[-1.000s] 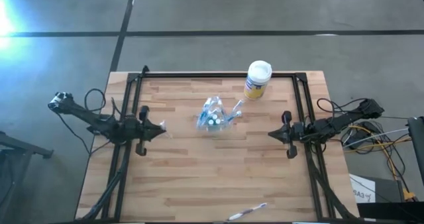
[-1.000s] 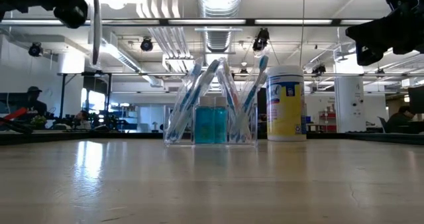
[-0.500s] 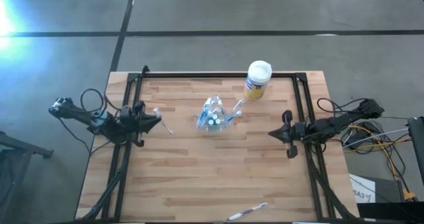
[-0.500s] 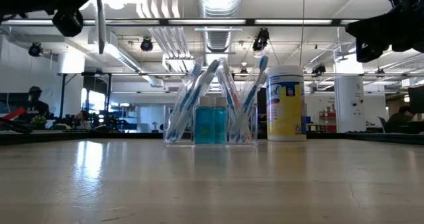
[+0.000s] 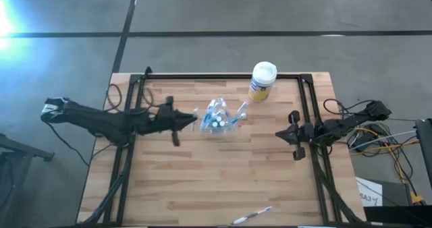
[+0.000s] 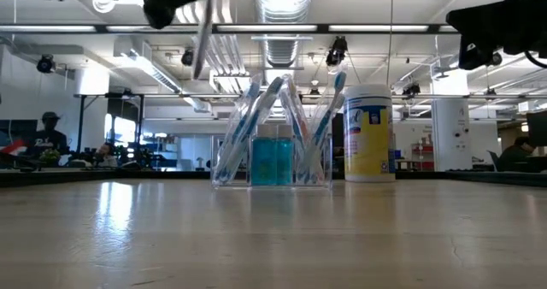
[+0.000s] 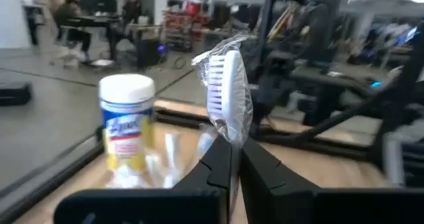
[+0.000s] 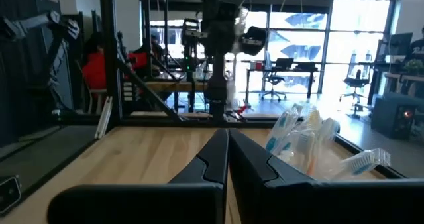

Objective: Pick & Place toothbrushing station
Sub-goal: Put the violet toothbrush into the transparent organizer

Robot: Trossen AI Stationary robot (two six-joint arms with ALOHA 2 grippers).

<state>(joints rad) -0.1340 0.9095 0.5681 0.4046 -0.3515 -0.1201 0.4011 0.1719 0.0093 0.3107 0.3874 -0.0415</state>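
Left gripper (image 5: pixel 192 119), clamped on a toothbrush (image 7: pixel 228 95), hovers just beside the station (image 5: pixel 217 117); right gripper (image 5: pixel 281 135) closed, empty, near the desk's right edge.

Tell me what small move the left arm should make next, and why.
Probably carry on toward the clear holder and centre above it: the left pincer, shut on a wrapped toothbrush, sits just beside the holder, not yet over it.
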